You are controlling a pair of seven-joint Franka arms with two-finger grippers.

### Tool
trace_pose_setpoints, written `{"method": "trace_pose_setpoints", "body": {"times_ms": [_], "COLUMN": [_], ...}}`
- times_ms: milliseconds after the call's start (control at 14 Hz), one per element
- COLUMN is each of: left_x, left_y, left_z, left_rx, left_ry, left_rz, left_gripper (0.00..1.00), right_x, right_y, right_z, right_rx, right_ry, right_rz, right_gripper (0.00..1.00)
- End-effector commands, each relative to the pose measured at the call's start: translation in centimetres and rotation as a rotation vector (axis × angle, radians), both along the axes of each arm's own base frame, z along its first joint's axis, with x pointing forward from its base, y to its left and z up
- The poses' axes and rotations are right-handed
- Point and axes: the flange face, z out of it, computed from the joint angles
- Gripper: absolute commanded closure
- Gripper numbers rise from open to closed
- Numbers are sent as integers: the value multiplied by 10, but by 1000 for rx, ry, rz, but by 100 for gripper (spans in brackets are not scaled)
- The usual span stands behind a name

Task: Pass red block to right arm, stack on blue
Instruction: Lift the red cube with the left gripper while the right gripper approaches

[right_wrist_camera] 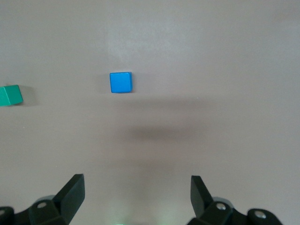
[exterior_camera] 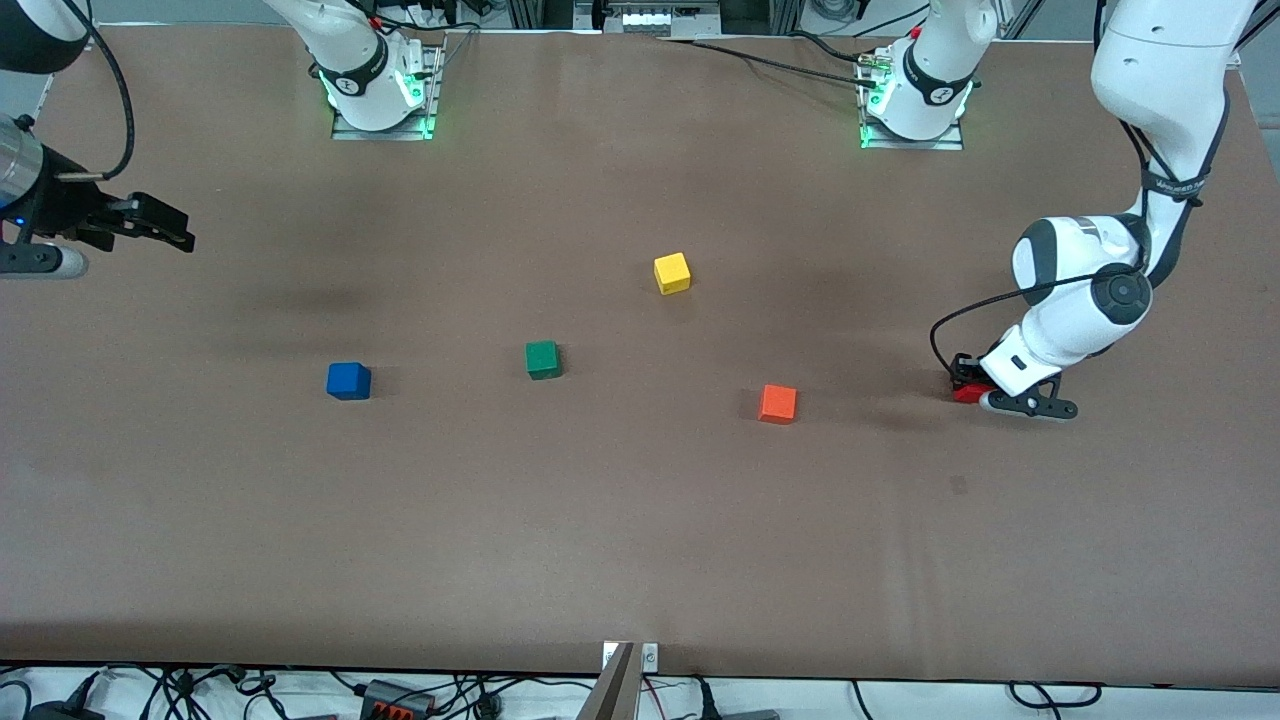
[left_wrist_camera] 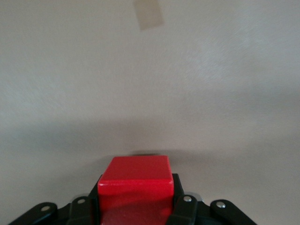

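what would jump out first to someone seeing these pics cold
Probably the left gripper, down at the table at the left arm's end and shut on the red block. Next, the scatter of coloured cubes on the brown table: blue cube, green cube, yellow cube and orange cube. The right gripper waits open in the air at the right arm's end, with the blue cube in its wrist view.

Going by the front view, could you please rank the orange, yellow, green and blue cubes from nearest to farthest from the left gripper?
From the left gripper, shut on the red block:
1. Orange cube, beside it.
2. Yellow cube, mid-table, farthest from the front camera.
3. Green cube, mid-table.
4. Blue cube, toward the right arm's end.
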Motion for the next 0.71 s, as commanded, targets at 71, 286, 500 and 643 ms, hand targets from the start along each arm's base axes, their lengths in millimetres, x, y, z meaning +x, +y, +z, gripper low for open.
{"method": "trace_pose_setpoints", "body": {"times_ms": [71, 286, 500, 643], "left_x": [24, 46, 58, 52], "left_y": [-2, -19, -55, -84], "left_z": [80, 134, 187, 210], "left_rx": [18, -4, -30, -95], "left_ry": [63, 132, 162, 248], "left_rz": [-137, -205, -293, -330], "left_gripper": [88, 88, 88, 88], "right_x": [7, 8, 13, 19], "right_y": [25, 31, 52, 67], "right_z": [-15, -23, -43, -60], "right_rx": [-14, 2, 198, 299], "right_ry": [22, 40, 83, 114], "right_rz": [42, 46, 10, -10], "right_gripper": [0, 0, 0, 0]}}
